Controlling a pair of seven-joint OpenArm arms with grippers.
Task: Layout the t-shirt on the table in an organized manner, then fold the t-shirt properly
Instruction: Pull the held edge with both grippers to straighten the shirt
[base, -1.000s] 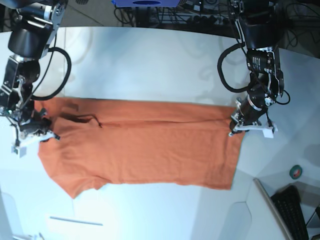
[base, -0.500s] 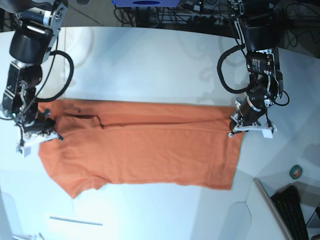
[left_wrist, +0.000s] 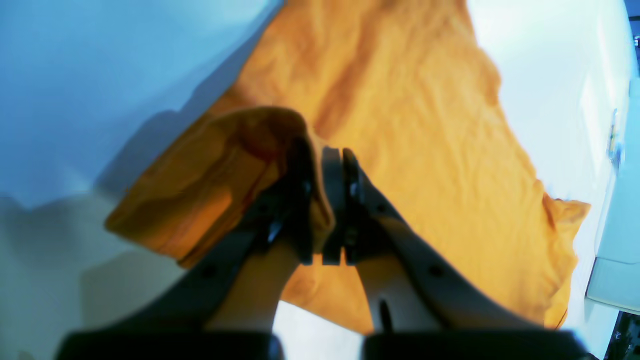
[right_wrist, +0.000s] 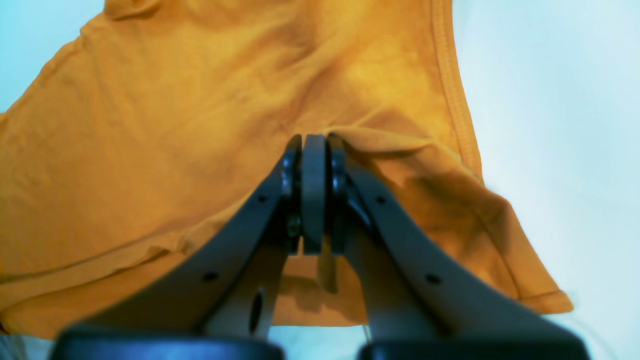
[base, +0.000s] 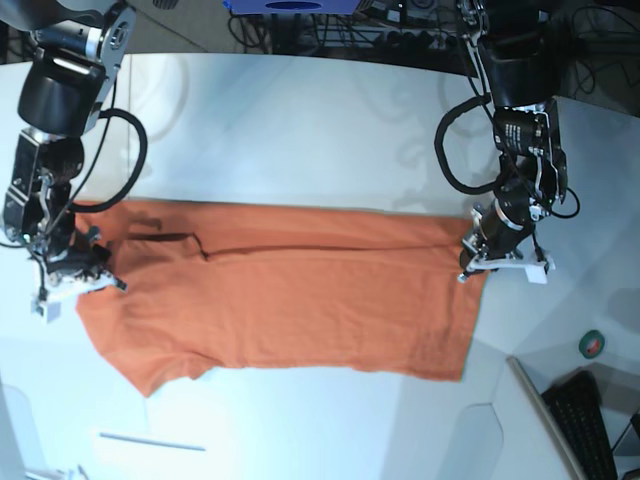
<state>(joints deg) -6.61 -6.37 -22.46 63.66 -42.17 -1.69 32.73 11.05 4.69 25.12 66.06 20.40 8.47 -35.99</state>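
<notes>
Since the earlier frames, the far folded edge of the t-shirt has barely moved. Its hem corner is being pinched by the clenched left gripper, its shoulder by the clenched right gripper.

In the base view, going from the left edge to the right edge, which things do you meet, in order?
right gripper → t-shirt → left gripper → green tape roll
</notes>
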